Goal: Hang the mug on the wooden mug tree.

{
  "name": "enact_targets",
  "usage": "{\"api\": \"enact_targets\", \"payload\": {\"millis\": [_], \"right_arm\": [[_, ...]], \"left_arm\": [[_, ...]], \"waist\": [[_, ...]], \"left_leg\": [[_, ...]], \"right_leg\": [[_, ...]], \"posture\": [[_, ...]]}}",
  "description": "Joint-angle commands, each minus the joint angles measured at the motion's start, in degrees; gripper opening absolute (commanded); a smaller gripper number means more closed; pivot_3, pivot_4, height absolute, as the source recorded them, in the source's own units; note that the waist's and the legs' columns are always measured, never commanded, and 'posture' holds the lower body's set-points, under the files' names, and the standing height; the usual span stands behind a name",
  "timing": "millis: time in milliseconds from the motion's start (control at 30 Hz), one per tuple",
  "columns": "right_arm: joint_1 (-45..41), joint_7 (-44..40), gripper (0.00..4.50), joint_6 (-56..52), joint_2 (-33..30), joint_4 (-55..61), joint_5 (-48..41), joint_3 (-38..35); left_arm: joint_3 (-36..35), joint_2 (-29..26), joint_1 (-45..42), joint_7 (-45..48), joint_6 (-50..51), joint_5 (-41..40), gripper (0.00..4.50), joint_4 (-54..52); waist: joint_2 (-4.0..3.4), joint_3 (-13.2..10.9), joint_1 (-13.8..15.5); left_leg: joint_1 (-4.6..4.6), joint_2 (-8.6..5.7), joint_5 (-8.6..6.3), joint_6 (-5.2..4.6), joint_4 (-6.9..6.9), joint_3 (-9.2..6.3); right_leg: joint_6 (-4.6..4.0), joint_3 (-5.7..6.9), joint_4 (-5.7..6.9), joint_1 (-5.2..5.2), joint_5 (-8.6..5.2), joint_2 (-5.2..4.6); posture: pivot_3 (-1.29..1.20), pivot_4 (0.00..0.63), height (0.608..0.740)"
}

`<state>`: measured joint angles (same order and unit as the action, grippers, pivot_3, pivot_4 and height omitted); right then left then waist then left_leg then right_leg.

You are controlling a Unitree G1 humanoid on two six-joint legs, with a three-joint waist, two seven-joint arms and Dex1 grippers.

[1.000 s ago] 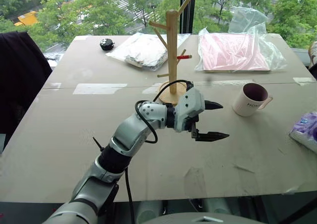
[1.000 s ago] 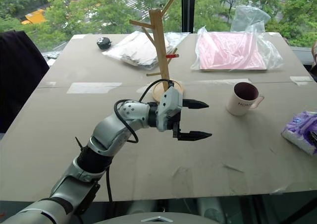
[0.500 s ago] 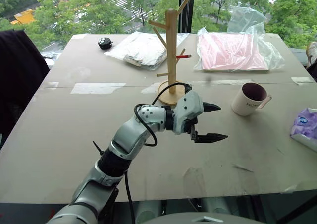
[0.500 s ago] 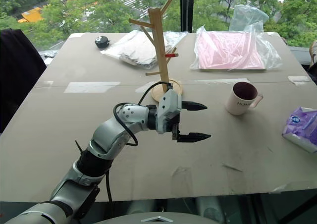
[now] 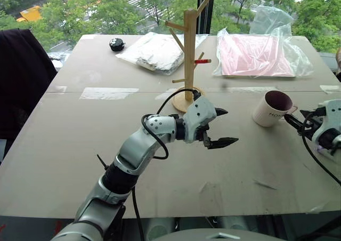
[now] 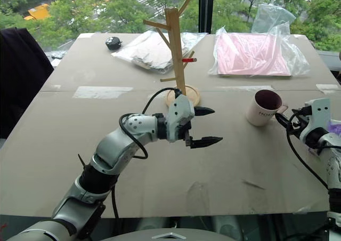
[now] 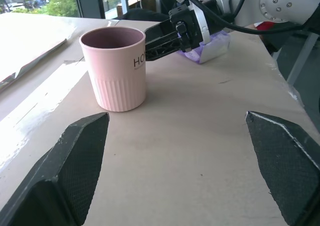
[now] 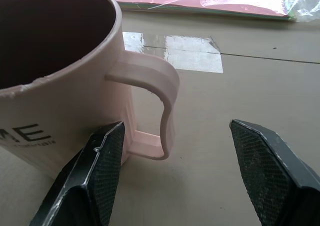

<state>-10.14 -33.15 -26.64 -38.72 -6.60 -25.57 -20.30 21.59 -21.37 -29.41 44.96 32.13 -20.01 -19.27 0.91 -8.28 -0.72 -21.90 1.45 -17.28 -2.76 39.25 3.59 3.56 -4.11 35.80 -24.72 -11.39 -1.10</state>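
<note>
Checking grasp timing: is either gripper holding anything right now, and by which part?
Nothing is held. The right gripper stands open around the mug handle; the left gripper hangs open, empty.

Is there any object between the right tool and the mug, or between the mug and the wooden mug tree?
Nothing visible blocks either path. The right tool is open just beside the mug, with the handle between its fingers. The table between the mug and the wooden mug tree is bare; the left tool hovers nearer, off that line.
</note>
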Motion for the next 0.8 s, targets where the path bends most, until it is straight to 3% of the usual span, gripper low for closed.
{"api": "enact_targets", "payload": {"millis": [33,467,600,700,733,800], "right_arm": [[-2.1,-0.8,3.35,3.4,0.2,-3.6,1.6,0.1],[-8.4,-3.6,3.35,9.7,3.5,-14.5,4.0,2.5],[-9.6,-4.7,1.83,11.4,4.3,-17.1,4.7,3.4],[-9.7,-5.1,0.37,12.1,4.7,-17.5,5.1,3.5],[-9.7,-5.1,0.09,12.3,4.8,-17.5,5.1,3.5],[-9.3,-5.2,0.09,12.4,4.9,-16.6,5.1,3.5]], "left_arm": [[-0.5,0.8,-0.9,-2.4,0.2,1.8,4.5,-2.6],[-2.0,0.5,-1.7,-2.9,0.1,2.8,4.5,-2.1],[-2.2,0.3,-1.6,-2.4,-0.2,2.6,4.5,-2.0],[-2.3,0.3,-1.1,-2.1,-0.7,2.7,4.5,-1.7],[-2.3,0.3,-0.9,-2.1,-0.9,2.7,4.5,-1.7],[-2.3,0.1,-0.1,-1.9,-1.4,2.8,4.5,-1.6]], "waist": [[0.0,0.0,0.1],[-0.02,0.0,-0.1],[-0.02,0.0,-0.1],[-0.02,0.0,-0.1],[-0.02,0.0,-0.1],[-0.03,0.0,-0.1]], "left_leg": [[0.01,-0.01,0.0,0.0,0.01,0.0],[0.02,-0.02,0.0,0.0,0.01,0.0],[0.03,-0.02,0.01,0.01,0.01,0.0],[0.03,-0.01,0.01,0.01,0.01,-0.01],[0.02,-0.01,0.01,0.01,0.01,-0.02],[0.03,-0.01,0.01,0.01,0.02,0.0]], "right_leg": [[-0.01,-0.01,0.03,0.0,0.0,-0.01],[0.0,-0.02,0.06,0.01,0.01,-0.01],[0.0,-0.02,0.06,0.01,0.02,-0.01],[0.0,-0.01,0.07,0.01,0.02,-0.01],[0.0,-0.01,0.07,0.01,0.02,-0.01],[0.0,-0.02,0.06,0.03,0.02,-0.01]], "posture": [[0.0,0.15,0.74],[0.0,0.15,0.74],[0.0,0.15,0.74],[0.0,0.15,0.74],[0.0,0.15,0.74],[0.0,0.15,0.74]]}}
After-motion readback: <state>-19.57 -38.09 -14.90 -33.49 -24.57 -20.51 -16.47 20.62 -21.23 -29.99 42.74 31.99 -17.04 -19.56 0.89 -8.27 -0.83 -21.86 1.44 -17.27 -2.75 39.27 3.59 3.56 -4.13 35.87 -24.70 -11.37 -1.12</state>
